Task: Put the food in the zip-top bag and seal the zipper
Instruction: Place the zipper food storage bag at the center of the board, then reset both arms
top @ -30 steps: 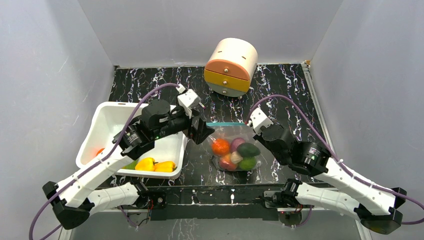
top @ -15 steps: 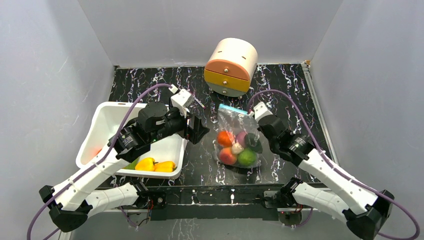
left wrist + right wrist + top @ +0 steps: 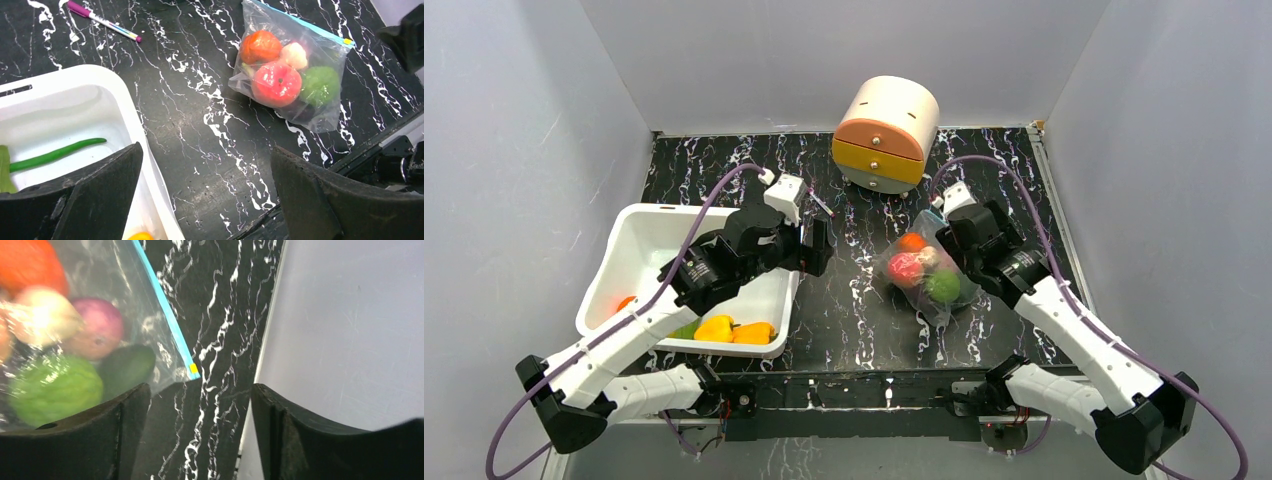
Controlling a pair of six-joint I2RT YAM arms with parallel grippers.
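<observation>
The zip-top bag [image 3: 927, 280] lies on the black marbled table, with round orange, red-pink, pale and green food [image 3: 276, 82] inside. Its blue-green zipper [image 3: 164, 307] runs along the mouth edge, and the small yellow piece [image 3: 193, 368] sits at its end. My right gripper [image 3: 200, 392] stands open just over the bag's corner, nothing between the fingers; in the top view, the right gripper [image 3: 962, 243] hangs over the bag's far right edge. My left gripper [image 3: 816, 250] is wide open, apart from the bag, over the rim of the tub. Two yellow peppers [image 3: 734, 330] lie in the tub.
The white tub [image 3: 639, 225] sits at the left, with a long green piece [image 3: 55, 155] inside. A purple-and-white pen [image 3: 105, 21] lies behind it. A round drawer unit [image 3: 886, 130] stands at the back. The grey wall [image 3: 350, 315] is close on the right.
My right gripper has carried the bag back and to the right, turning it, then opened and let go. The left arm has drawn back slightly toward the tub, still open.
</observation>
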